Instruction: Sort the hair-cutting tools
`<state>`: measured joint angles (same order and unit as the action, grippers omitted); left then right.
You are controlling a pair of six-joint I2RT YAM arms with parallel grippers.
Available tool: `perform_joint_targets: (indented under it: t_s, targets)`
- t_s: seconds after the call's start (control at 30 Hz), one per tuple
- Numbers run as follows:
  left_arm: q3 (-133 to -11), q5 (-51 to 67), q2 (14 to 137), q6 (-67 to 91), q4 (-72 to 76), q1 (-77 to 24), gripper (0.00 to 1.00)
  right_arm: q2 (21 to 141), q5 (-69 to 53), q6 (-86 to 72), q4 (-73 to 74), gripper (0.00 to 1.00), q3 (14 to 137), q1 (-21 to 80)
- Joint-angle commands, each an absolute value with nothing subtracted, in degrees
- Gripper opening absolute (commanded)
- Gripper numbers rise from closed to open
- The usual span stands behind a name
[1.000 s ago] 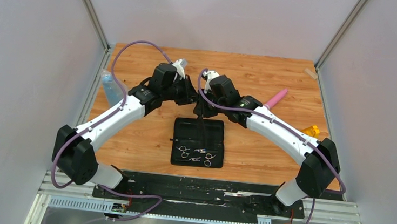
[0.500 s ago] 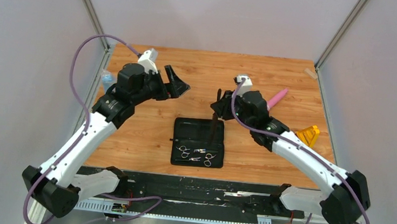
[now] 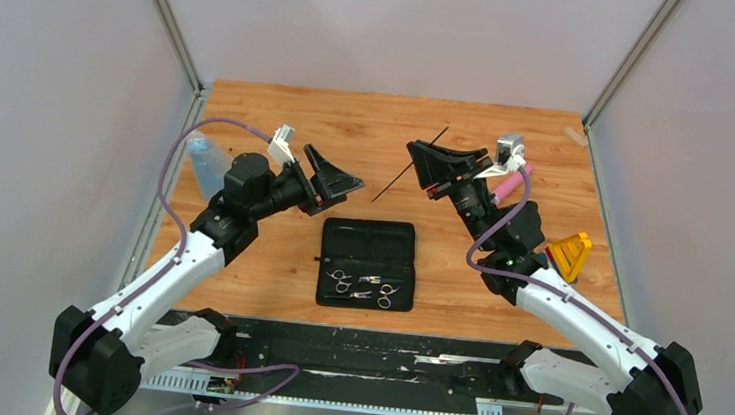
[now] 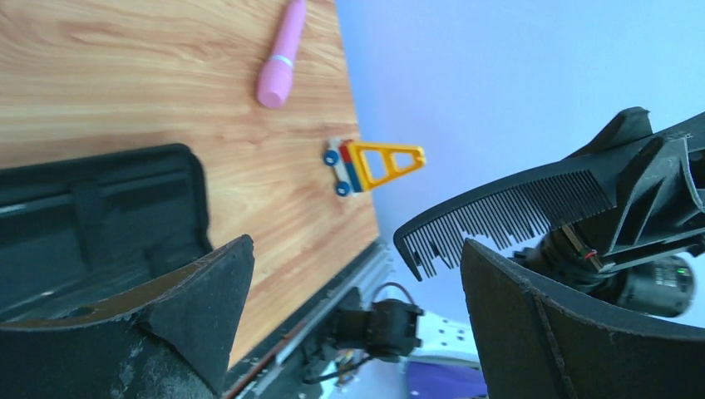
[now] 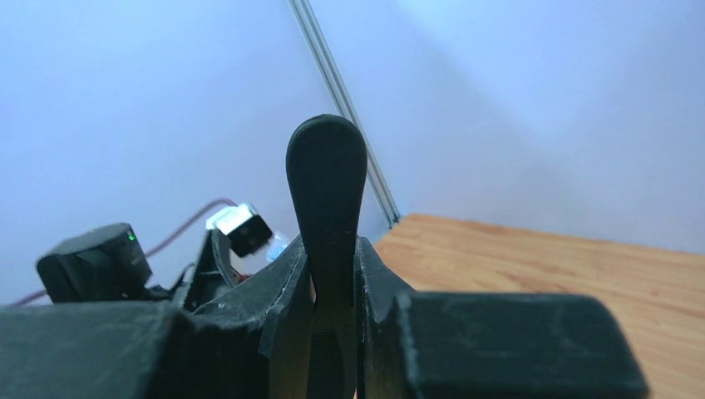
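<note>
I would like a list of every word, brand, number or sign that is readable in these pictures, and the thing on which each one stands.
No text can be read in any view.
The black case, the scissors, the comb, the pink tool and the yellow toy show no print.
Any marks on the arms are too small to tell.

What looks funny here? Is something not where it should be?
One black comb is up in the air, not in the open black case. The right gripper pinches it, tilted, above the table beyond the case. The scissors lie inside the case. Nothing looks spilled or broken.
</note>
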<state>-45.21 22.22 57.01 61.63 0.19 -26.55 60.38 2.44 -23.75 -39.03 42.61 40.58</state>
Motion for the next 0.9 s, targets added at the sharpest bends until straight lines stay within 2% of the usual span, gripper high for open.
perform_joint_targets:
  t_s: [0.0, 0.2, 0.33, 0.73, 0.87]
  targets:
    - [-42.2, 28.3, 58.7, 75.9, 18.6, -26.7, 1.0, 61.8, 1.2, -24.1, -51.5, 0.0, 42.2, 40.4]
    - [-39.7, 28.7, 59.3, 82.9, 24.6, -26.8, 0.99, 63.3, -4.4, -22.9, -53.7, 0.0, 41.7, 40.4]
    - [-39.4, 29.3, 60.1, 85.6, 25.9, -27.3, 1.0, 64.7, -7.4, -23.1, -60.5, 0.0, 39.1, 40.4]
    - [-37.7, 31.1, 65.6, 95.0, 35.5, -29.9, 1.0, 66.2, -7.9, -21.7, -65.7, 0.0, 39.5, 40.4]
    - [-37.0, 31.1, 66.4, 98.1, 39.7, -30.0, 0.96, 66.9, -9.2, -21.6, -67.9, 0.0, 38.8, 40.4]
